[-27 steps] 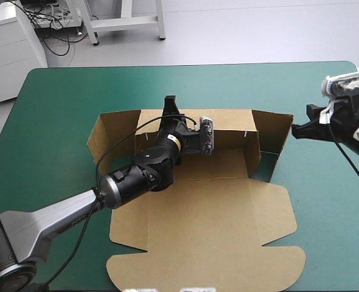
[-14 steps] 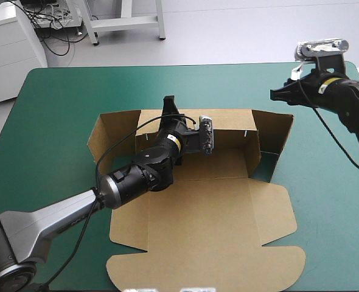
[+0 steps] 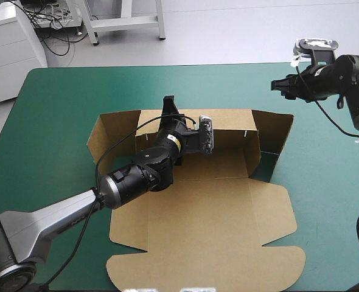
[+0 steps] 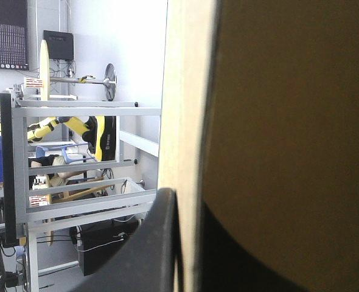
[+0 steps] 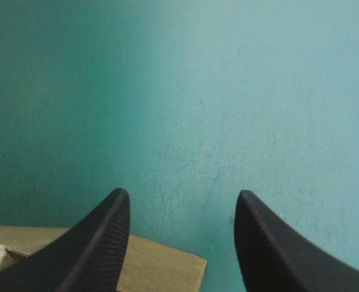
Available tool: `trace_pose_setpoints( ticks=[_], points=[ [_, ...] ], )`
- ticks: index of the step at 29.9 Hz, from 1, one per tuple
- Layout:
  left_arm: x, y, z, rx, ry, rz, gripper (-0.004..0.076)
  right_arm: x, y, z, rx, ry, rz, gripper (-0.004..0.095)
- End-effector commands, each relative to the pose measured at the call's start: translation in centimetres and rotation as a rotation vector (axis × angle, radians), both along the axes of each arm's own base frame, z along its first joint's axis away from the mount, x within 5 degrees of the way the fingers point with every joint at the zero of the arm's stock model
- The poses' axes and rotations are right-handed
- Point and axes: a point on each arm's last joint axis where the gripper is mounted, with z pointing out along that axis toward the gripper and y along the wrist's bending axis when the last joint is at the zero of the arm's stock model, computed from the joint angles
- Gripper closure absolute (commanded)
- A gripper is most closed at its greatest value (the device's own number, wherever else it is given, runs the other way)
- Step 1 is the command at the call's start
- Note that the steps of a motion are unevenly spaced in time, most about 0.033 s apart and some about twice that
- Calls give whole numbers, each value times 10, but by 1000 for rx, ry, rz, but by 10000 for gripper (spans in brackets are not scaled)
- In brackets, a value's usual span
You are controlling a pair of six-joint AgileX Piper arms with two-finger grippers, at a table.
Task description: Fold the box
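Observation:
The brown box point(image 3: 210, 213) lies mid-table with its back wall and side flaps raised and its lid flat toward the front. My left gripper point(image 3: 169, 101) reaches over the tray floor and is shut on the top edge of the back wall. In the left wrist view the board point(image 4: 277, 91) stands between the black fingers point(image 4: 158, 243), all but closed on it point(image 4: 188, 204). My right gripper point(image 3: 275, 85) hovers open above the far right of the table, beyond the box's right flap. Its view point(image 5: 182, 193) shows teal-green cover ahead and a corner of board point(image 5: 167, 264) below.
The teal-green cover point(image 3: 64, 103) surrounds the box on all sides. The table's far edge point(image 3: 228, 64) runs just behind the right gripper. A white cabinet point(image 3: 9, 48) stands off the far left corner.
The right arm has swung from the table's right edge toward the far edge and come lower, its gripper now pointing left over the far right corner. The left arm has stayed on the back wall.

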Motion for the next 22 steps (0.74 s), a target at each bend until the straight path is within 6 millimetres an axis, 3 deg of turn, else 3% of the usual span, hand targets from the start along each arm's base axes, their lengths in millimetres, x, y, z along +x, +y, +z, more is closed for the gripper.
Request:
trace_pose_setpoints(
  ticks=[1, 6, 8, 22],
  points=[
    [-6, 2, 1, -96, 80, 50, 756, -1, -7, 8, 7, -5, 21, 395],
    [-6, 2, 1, -99, 81, 52, 756, 9, -6, -8, -4, 50, 46, 153],
    [-6, 2, 1, -99, 81, 52, 756, 12, -6, -12, -4, 62, 46, 108],
    [-5, -2, -3, -100, 89, 37, 756, 1, -4, -24, -9, 238, 89, 120]
  ],
)
